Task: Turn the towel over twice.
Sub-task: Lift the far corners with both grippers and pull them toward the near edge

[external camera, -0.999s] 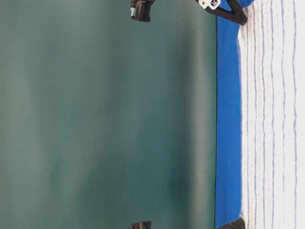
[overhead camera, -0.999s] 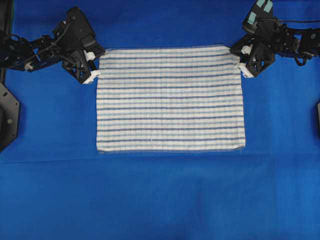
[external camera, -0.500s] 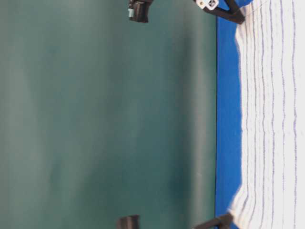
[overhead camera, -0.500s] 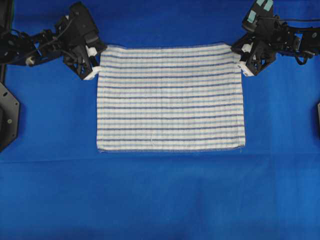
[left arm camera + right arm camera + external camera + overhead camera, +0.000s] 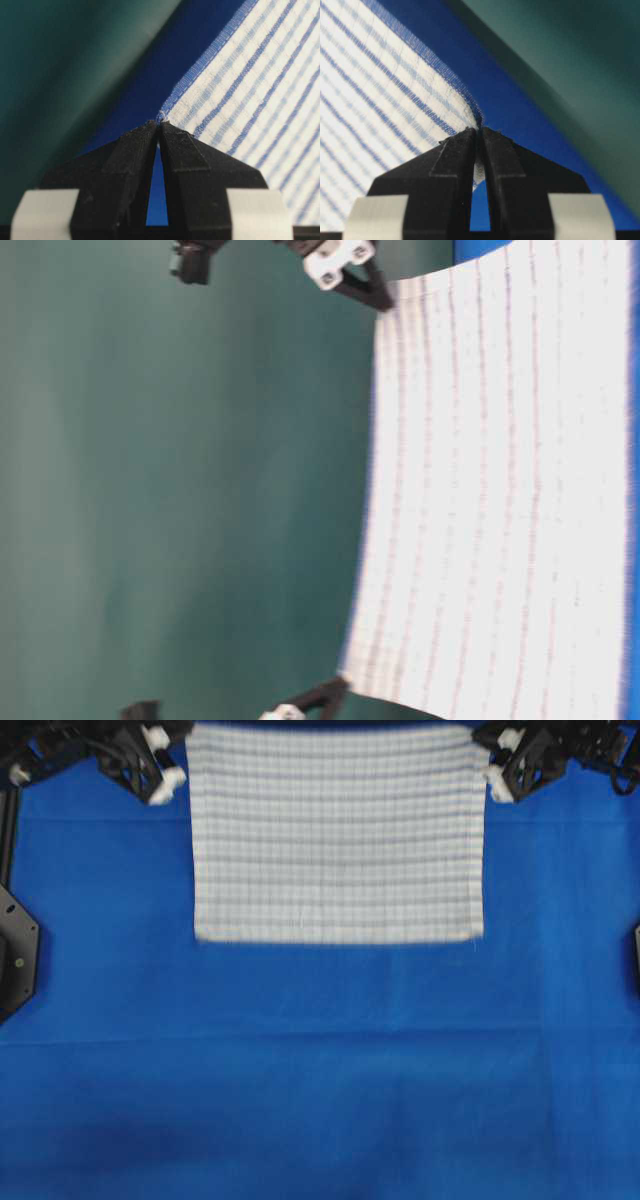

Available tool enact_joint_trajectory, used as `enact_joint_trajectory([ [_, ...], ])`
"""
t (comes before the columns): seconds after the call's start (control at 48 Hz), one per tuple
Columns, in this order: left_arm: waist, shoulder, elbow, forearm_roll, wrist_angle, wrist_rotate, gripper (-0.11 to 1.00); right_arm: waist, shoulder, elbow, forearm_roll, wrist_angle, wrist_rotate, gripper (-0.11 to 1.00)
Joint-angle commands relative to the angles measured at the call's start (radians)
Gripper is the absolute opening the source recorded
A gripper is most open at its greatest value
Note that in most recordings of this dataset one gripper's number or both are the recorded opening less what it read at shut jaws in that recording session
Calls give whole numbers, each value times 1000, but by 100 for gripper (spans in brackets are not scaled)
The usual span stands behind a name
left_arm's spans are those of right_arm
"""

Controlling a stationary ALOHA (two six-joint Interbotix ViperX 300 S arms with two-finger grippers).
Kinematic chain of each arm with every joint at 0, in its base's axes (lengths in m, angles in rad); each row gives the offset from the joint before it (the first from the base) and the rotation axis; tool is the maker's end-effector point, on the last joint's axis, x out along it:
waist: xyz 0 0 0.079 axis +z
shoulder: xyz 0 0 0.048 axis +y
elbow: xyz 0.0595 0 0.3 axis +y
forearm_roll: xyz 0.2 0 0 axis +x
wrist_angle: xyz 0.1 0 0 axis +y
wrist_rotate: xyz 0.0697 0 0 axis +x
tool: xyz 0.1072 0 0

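Both grippers, left gripper point(image 5: 159, 125) and right gripper point(image 5: 480, 131), are pinching shut on the far corners of the white woven blue-striped towel point(image 5: 335, 835), now hoisting it off the blue table covering point(image 5: 320, 1070), near hem probably still dragging, beginning a flip.

The blue table covering point(image 5: 320, 1100) lies bare in front of the hanging towel point(image 5: 335, 840); the towel blocks the middle between both grippers.
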Motion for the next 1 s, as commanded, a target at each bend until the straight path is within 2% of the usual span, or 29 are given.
enact_joint_trajectory([
  [0.0,9,-48,-40,2,3,2,2,-15,-48,-41,-14,14,-2,8],
  [0.333,3,-184,-101,3,87,2,2,-26,-206,-127,-67,144,-2,8],
  [0.583,-38,-331,-117,5,193,0,2,20,-368,-83,-69,170,8,8],
  [0.77,-150,-385,-81,5,267,-2,2,146,-505,-14,-61,242,21,8],
  [0.979,-336,-422,-34,3,341,-5,2,387,-624,29,-9,416,54,8],
])
